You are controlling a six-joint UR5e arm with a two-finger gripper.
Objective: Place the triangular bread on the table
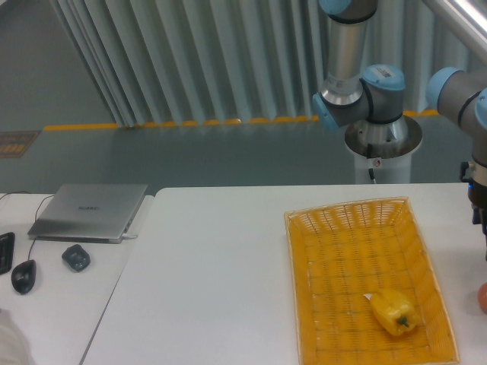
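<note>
The triangular bread is not visible in this view. The white table (221, 274) fills the lower part of the camera view. My arm (346, 61) rises behind the table, and its wrist comes down at the right edge. A dark part of my gripper (479, 199) shows there, above the table's right side. Its fingers are cut off by the frame edge, so I cannot see whether they hold anything.
A yellow woven basket (335, 228) lies on the right half of the table with a yellow bell pepper (393, 310) in its near corner. A small reddish-orange round thing (483, 298) sits at the right edge. A laptop (91, 211), mouse (23, 275) and small dark object (75, 257) lie on the left desk.
</note>
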